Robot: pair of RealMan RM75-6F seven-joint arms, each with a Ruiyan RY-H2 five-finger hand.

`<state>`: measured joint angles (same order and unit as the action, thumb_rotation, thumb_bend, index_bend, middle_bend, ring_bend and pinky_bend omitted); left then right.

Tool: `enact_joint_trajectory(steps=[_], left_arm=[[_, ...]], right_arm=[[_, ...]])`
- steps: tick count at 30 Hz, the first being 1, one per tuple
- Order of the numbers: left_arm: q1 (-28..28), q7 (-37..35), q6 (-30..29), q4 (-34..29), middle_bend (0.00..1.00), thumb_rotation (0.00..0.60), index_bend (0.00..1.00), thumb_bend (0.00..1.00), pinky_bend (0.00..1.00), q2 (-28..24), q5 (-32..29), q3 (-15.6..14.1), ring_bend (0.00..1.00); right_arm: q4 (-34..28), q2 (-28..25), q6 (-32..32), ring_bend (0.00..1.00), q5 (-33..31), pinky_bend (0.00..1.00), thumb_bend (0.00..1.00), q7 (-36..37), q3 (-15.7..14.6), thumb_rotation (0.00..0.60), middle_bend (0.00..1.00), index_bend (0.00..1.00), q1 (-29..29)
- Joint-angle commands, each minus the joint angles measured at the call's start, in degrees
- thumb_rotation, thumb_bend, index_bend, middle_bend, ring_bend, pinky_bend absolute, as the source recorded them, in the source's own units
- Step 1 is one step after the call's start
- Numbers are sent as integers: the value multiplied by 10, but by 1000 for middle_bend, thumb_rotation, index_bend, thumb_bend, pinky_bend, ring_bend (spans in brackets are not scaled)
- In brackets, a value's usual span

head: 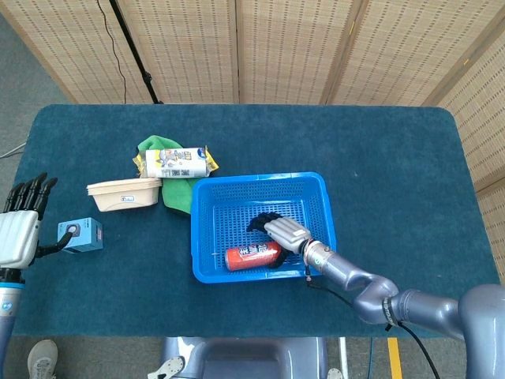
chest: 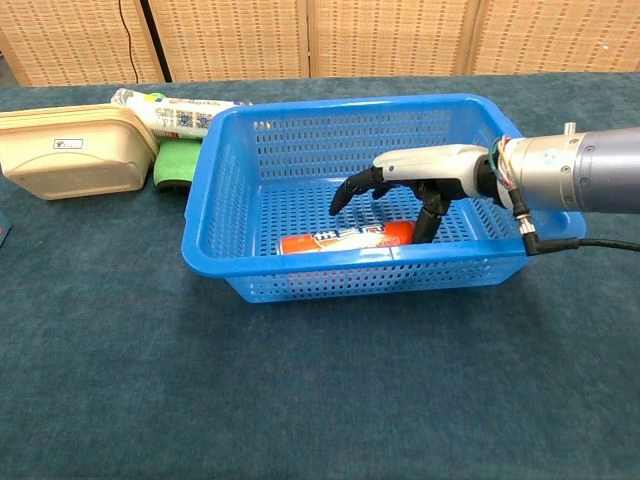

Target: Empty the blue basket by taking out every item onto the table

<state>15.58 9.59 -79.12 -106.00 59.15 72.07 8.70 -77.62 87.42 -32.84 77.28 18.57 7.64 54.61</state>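
A blue basket (head: 210, 193) (chest: 213, 165) stands mid-table with a red can (head: 251, 253) (chest: 340, 238) lying on its side along the near wall. My right hand (head: 278, 230) (chest: 400, 180) is inside the basket, just above the can, fingers curving down over it with the thumb at its right end. It holds nothing. My left hand (head: 19, 230) hovers at the table's left edge, open, fingers straight, next to a small blue box (head: 80, 234).
Left of the basket lie a beige lidded tray (head: 124, 193) (chest: 70, 151), a green cloth (head: 178, 193) (chest: 180, 162) and a snack packet (head: 179, 163) (chest: 185, 116). Wicker screens stand behind the table.
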Motion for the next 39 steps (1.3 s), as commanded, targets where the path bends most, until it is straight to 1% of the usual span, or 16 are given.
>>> enact_joint_trajectory(steps=[1,2,5,7,9,12,15,18,24,28,32,39], left_arm=[[0,0,0,0,0,600,0,204,0,0,0,0,0],[0,0,0,1,0,600,0,204,0,0,1,0,0],[-1,-1,-1,1,0,600,0,204,0,0,2,1,0],[-1,-2,-1,1,0,600,0,204,0,0,2,1,0],[-2,-3,-2,2,0,600,0,204,0,0,3,2,0],[-3,-6,-2,2,0,600,0,204,0,-1,4,2,0],[-4,-8,-2,2,0,600,0,204,0,-2,5,2,0],[-4,-10,-1,2,0,600,0,204,0,-2,5,3,0],[-3,-8,1,2,0,600,0,204,0,-1,7,2,0],[-4,-6,0,1,0,600,0,204,0,0,10,1,0],[-3,-6,3,1,0,600,0,204,0,0,8,1,0],[-3,-6,7,0,0,600,0,204,0,-1,10,-1,0]], right_arm=[[-1,2,2,69,4,110,3,9,1,600,195,255,1],[-2,2,3,98,5,137,26,13,0,600,221,283,1],[-3,5,1,200,10,227,148,23,-1,600,303,376,0],[-2,7,0,273,14,293,252,28,-2,600,365,447,-1],[2,12,-6,347,19,363,403,33,-3,600,432,525,-2],[13,23,-21,406,25,442,566,41,-4,600,493,592,-8],[22,30,-36,438,29,481,652,53,-2,600,526,627,-13],[24,29,-54,455,35,502,704,63,2,600,541,643,-18],[14,19,-80,472,49,555,763,78,4,600,547,652,-25],[0,7,-100,472,58,555,771,89,8,600,547,652,-30],[-23,-17,-125,472,60,555,775,91,20,600,547,653,-35],[-52,-58,-148,471,36,555,789,90,47,600,549,654,-45]])
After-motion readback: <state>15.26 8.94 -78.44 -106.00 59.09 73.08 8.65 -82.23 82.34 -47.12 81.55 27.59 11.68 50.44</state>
